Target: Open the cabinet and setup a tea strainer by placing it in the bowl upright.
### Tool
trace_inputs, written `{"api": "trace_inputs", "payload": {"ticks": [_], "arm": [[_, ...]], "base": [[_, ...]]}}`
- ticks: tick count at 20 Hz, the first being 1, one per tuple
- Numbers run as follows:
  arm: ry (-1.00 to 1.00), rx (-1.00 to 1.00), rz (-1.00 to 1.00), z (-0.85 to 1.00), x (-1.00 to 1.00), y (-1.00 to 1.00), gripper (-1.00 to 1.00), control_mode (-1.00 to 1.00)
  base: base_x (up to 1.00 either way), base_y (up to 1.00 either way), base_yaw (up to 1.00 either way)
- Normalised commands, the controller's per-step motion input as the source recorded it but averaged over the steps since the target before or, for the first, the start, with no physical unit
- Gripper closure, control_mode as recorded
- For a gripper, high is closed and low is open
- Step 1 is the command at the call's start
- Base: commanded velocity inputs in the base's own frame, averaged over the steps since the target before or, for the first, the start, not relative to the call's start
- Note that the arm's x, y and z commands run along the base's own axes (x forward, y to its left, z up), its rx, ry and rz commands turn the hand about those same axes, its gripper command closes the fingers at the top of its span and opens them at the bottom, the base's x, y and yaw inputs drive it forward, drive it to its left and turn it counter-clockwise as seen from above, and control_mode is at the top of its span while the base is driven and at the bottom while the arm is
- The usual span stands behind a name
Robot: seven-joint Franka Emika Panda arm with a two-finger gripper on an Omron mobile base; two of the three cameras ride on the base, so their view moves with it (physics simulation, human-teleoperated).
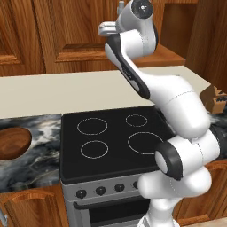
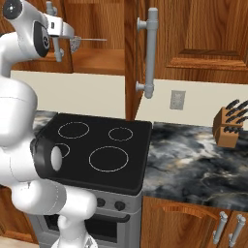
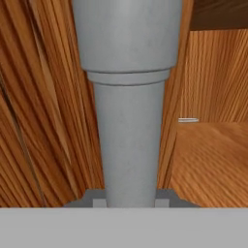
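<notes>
Grip on left door handle, strainer waiting on shelf

Gripper (image 3: 131, 201) is clenched on left door handle (image 3: 128, 121): both tips sit tight against the grey bar's sides w/ no gap showing, near its middle. Holding the bar there is likely for pulling that door outward, since the cabinet (image 1: 75, 26) is only half open. The left door is shut, the right door (image 2: 135, 58) stands swung out edge-on, and its own handle (image 2: 151, 48) hangs free.

Tea strainer (image 2: 76, 43) lies on the cabinet's lower shelf just right of the gripper, mesh basket toward the arm, thin handle pointing right. It's lying flat, not upright.

Bowl (image 1: 13, 142) sits on the marble counter far left of the stove (image 1: 111, 137), well apart from the shelf.

Knife block (image 2: 227, 126) and wall outlet (image 2: 177, 100) are off right, not in the way. My read: the open right door and the arm's own elbow crowd the reach to the shelf.
</notes>
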Motion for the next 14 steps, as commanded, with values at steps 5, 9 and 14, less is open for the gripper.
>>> {"api": "trace_inputs", "payload": {"ticks": [5, 9, 14], "arm": [[0.0, -0.04, -0.02, 0.0, -0.48, 0.24, 1.0, -1.0], [-0.01, -0.03, -0.03, 0.0, -0.82, 0.39, 1.0, -1.0], [-0.03, -0.03, -0.03, 0.0, -0.99, 0.34, 1.0, -1.0]], "base": [[0.0, 0.0, 0.0], [0.0, 0.0, 0.0], [0.0, 0.0, 0.0]]}}
